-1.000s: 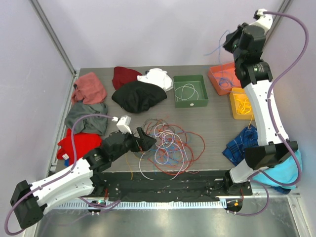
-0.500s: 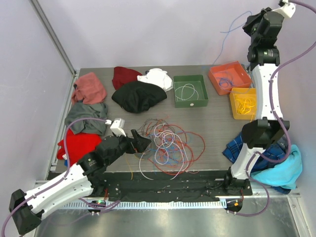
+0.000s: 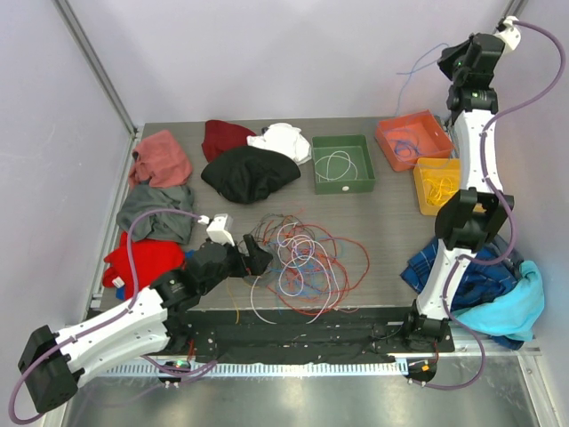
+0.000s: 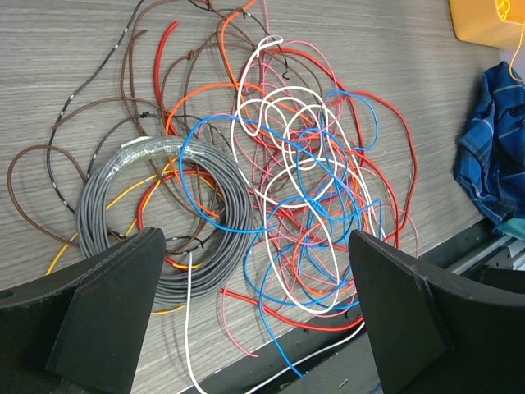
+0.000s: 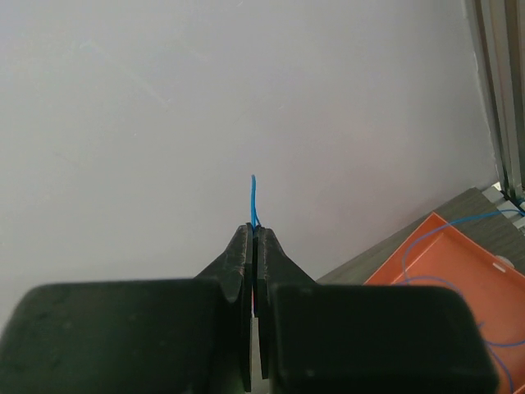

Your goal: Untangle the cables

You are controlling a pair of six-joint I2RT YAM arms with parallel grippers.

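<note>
Currently in hand: sorting one freed strand; the blue cable [image 5: 253,193] looks pulled out of the heap and on its way into a bin.
Right gripper [image 5: 254,238]: clenched tight on the blue cable some way in from its tip, a long free end sticking out beyond the jaws; the arm is stretched high at the far right corner.
Blue cable's run: from that grip it arcs down through the air toward the orange bin [image 3: 384,142], where some thin blue loops already lie.
Left gripper [image 4: 262,304]: spread wide and holding nothing, hovering low over the near left side of the heap.
Cables [image 3: 307,262]: most lie knotted in the middle of the surface [image 3: 391,231], red, orange, white, blue and brown loops crossing each other, with a grey coil [image 4: 123,197] at the left edge.
Other bins: a white strand in the green bin [image 3: 317,169], yellow ones in the yellow bin [image 3: 420,191].
Next move, as I judge it: bring the right arm down over the orange bin and let go so the whole strand drops inside.
After that: the left jaws need one single loop, likely an outer one, not a bundle.
Risk: a trailing tail may catch the bin's rim.
</note>
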